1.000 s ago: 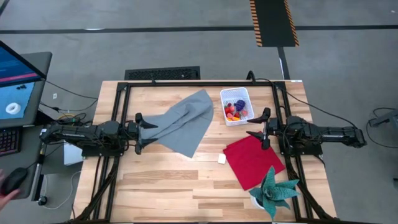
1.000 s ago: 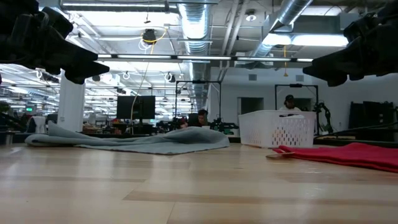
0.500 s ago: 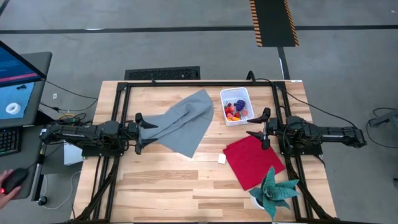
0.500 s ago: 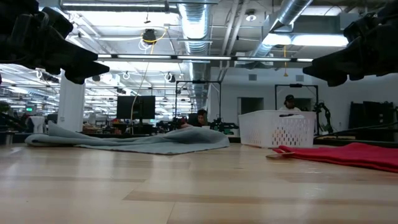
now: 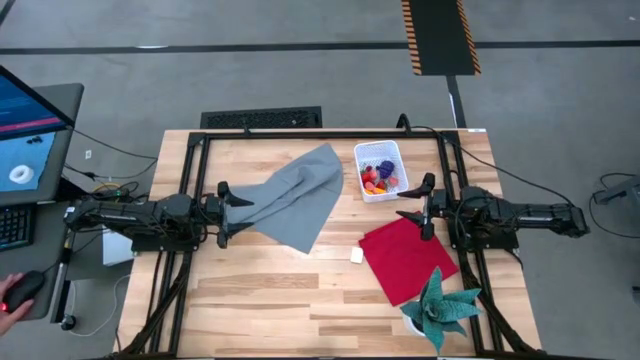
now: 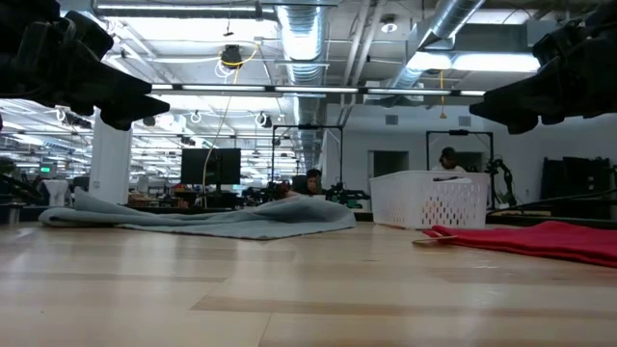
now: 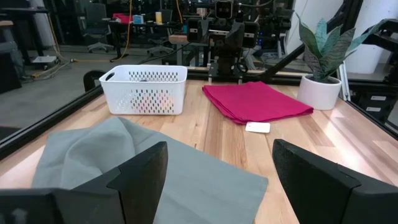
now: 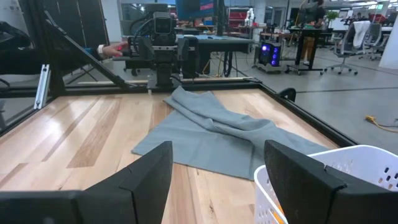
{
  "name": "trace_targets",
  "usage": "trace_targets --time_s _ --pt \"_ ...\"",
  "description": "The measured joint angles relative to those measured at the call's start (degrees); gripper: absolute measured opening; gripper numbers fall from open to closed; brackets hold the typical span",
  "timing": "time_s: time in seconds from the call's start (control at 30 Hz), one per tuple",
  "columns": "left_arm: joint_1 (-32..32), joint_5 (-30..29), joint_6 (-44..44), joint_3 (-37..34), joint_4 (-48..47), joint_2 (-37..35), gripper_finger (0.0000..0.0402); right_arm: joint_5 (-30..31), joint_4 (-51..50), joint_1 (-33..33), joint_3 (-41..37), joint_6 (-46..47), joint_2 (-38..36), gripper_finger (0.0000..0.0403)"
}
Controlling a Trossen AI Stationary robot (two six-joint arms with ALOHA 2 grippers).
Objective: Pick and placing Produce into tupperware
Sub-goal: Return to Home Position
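- We see the tupperware [image 5: 378, 150], holding the produce [image 5: 375, 180], near the right gripper [image 5: 425, 208], whose fingers stand apart and empty.
- The left gripper [image 5: 222, 213], also spread, is well apart from it.

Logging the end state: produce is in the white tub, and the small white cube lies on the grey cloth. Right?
Not quite. The high view shows the small white cube on bare wood beside the red cloth, well clear of the grey cloth. The produce is in the white tub.
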Motion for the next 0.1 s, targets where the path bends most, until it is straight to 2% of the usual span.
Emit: trace_targets --time_s 0.1 --pt "0.0 0.0 0.0 0.0 0.0 0.0 0.0281 0.0 0.0 0.0 0.0 0.0 0.0 0.0276"
